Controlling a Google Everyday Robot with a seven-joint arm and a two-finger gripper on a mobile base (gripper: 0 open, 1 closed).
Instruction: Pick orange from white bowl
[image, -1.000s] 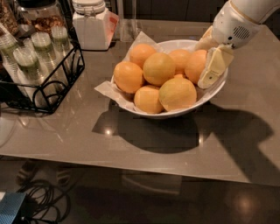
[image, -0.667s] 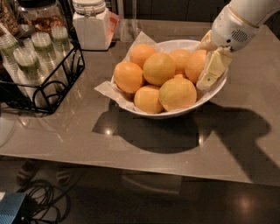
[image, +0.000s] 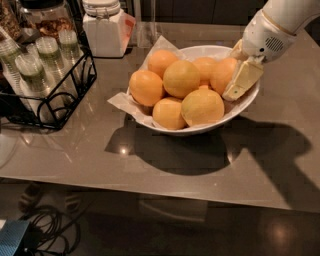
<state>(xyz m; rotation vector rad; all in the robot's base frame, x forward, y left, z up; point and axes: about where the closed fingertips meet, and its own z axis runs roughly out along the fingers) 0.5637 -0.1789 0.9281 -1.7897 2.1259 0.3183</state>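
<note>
- Gripper (image: 239, 74) of mine is at the right rim of the bowl (image: 200, 129), against the rightmost orange (image: 220, 75). Whether it grips, I cannot tell.
- That orange lies in the bowl beside six other fruits (image: 181, 77), on paper (image: 120, 102).
- Bowl stands on the table (image: 75, 150). A rack (image: 65, 107) and a jar (image: 105, 30) stand beyond its opposite side.

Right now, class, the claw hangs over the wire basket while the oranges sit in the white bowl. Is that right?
No. The claw is not over the wire basket; it is at the rim of the white bowl, beside an orange. The oranges do sit in it, as the camera view shows.
</note>
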